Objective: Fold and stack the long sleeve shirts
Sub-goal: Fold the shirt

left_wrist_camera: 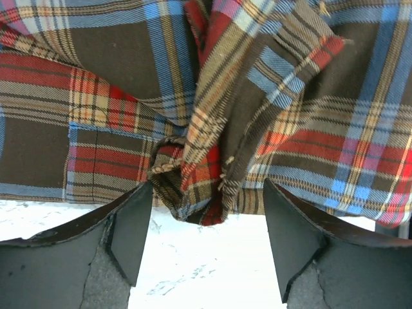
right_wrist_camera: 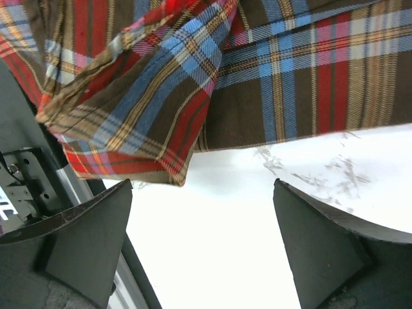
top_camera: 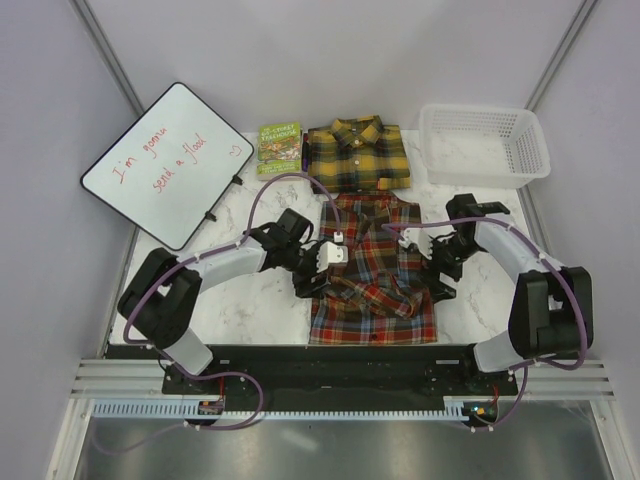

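Bright, even light; soft shadows.

2 shirts: red-brown shirt (top_camera: 372,275), yellow-black shirt (top_camera: 356,152). 1 green book (top_camera: 279,148), 1 whiteboard (top_camera: 168,165), 1 white basket (top_camera: 484,143). 2 arms: left arm (top_camera: 225,268), right arm (top_camera: 510,250).

Far left on the marble bench (top_camera: 250,290), a tilted whiteboard (top_camera: 165,165) with red handwriting. Just beside it, a small green book (top_camera: 279,148). Far right, a white plastic basket (top_camera: 480,150).

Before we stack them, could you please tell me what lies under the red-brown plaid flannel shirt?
The white marble tabletop shows at the sides of the red-brown plaid flannel shirt. Anything beneath its cloth is hidden.
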